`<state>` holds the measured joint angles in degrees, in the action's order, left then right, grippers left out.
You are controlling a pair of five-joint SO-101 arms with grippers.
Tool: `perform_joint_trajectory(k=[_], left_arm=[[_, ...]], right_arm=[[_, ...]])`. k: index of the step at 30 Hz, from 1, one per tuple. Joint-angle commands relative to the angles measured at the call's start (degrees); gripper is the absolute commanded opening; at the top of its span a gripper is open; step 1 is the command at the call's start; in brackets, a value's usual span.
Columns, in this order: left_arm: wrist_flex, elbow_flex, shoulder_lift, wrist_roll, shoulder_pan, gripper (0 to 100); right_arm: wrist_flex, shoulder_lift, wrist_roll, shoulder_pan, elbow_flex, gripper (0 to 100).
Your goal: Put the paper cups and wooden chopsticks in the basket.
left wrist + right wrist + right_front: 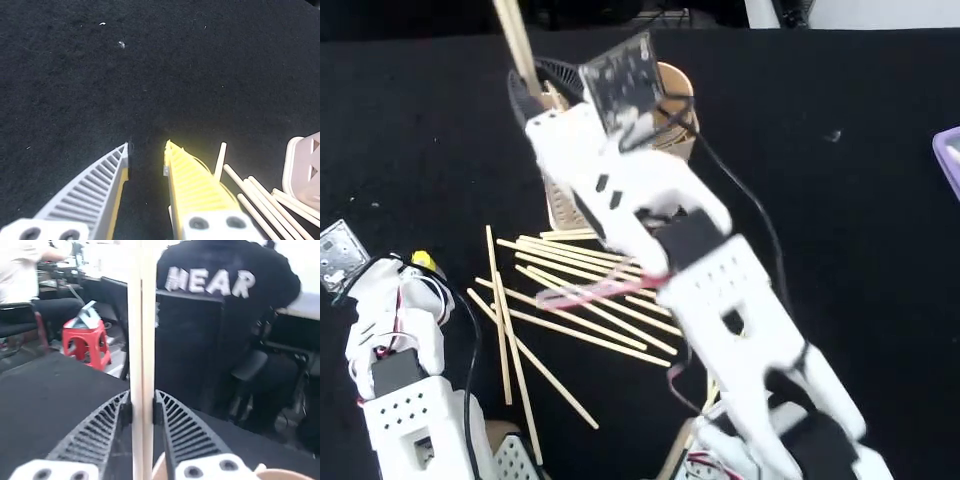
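Right wrist view showed the right gripper pinching thin wooden chopsticks; they looked light, stiff, slippery, best held mid-length.

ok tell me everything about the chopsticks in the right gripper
The chopsticks are pale bare wood, seemingly two pressed side by side with a thin seam between them. The right gripper is shut on them, its black ribbed fingers pinching from both sides. They run straight on past the fingertips and out of the frame. In the high view they are lifted off the table, slightly tilted, apart from the pile.
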<state>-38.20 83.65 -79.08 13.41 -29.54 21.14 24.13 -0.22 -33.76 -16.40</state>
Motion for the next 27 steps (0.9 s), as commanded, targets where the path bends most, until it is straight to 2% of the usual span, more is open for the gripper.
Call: perform_joint_trajectory(k=[1,8,24,27], left_arm=[[-0.26,-0.75,-0.88,0.00,-0.66,13],[-0.26,-0.75,-0.88,-0.09,-0.66,13],[-0.26,-0.75,-0.88,-0.09,-0.66,13],[-0.26,-0.75,-0.88,-0.09,-0.66,13]], right_arm=[[-4.75,-5.67,-3.34,4.48,1.63,1.1],[-5.27,-11.12,-5.63,7.65,0.04,1.1],[-5.10,-14.02,-5.10,5.36,-4.35,1.7],[-4.75,-13.85,-5.10,5.36,-4.35,8.0]])
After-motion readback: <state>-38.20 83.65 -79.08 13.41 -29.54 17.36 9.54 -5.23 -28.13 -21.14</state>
